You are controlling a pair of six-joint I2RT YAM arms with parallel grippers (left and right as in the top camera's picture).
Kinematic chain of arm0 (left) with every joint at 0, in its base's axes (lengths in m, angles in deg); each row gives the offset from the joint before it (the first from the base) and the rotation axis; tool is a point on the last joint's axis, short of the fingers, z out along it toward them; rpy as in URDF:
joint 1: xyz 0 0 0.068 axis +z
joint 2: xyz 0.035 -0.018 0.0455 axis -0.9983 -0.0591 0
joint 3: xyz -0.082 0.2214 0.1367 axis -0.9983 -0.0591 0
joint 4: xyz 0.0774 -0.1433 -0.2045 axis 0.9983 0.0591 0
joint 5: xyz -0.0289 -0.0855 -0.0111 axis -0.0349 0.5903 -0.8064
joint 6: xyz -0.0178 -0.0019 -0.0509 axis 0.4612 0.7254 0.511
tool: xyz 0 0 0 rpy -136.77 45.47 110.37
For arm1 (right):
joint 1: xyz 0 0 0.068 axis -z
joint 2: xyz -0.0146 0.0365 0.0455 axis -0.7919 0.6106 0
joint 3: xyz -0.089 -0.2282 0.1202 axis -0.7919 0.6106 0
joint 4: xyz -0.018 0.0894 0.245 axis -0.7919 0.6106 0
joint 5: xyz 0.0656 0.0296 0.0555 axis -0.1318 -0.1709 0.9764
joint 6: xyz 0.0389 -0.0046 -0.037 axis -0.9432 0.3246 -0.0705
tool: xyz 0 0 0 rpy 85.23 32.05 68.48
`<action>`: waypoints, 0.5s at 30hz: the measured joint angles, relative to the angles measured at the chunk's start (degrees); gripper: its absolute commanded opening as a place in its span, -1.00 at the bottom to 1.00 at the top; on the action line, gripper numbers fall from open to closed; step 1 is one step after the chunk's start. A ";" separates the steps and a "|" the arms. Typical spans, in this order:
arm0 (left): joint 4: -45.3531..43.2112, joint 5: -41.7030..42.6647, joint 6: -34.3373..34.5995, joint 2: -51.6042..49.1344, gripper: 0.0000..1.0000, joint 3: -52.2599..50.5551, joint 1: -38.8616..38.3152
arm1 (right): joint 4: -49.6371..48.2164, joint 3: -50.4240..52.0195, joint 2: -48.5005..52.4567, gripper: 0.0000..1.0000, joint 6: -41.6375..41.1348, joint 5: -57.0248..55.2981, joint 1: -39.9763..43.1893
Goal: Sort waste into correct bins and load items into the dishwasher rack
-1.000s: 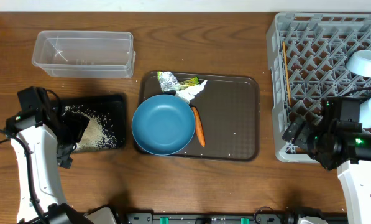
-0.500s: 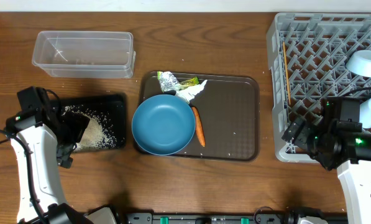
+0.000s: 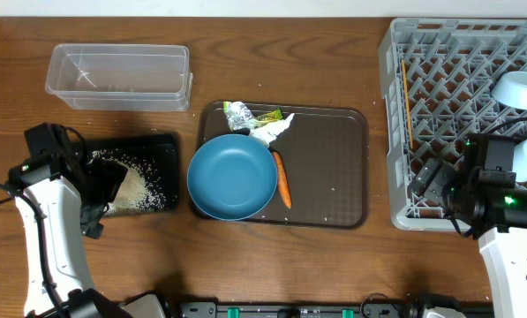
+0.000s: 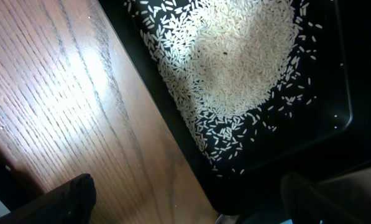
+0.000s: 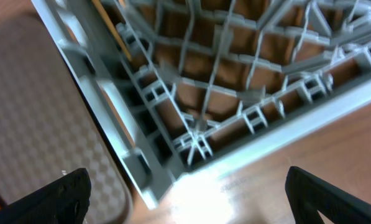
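The right hand [image 3: 429, 183] is held spread, empty, over a corner of the rack [image 3: 393, 132]; the blue bowl [image 3: 232, 177] is seen on the brown tray [image 3: 329, 168], so a rim grasp is likely needed next.

a robot test bench: two arms, wooden table [image 3: 334, 265], staged dishwasher rack [image 3: 457, 88].

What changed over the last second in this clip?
Only the right gripper moved: it shifted slightly away from the brown tray, further over the corner of the dishwasher rack, open and empty. The left gripper stayed open above the rice in the black tray. The blue bowl and carrot did not move.
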 measured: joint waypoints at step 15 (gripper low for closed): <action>-0.02 0.02 0.00 0.00 0.96 0.00 0.00 | -11.32 0.02 0.02 0.99 -1.38 31.74 -4.11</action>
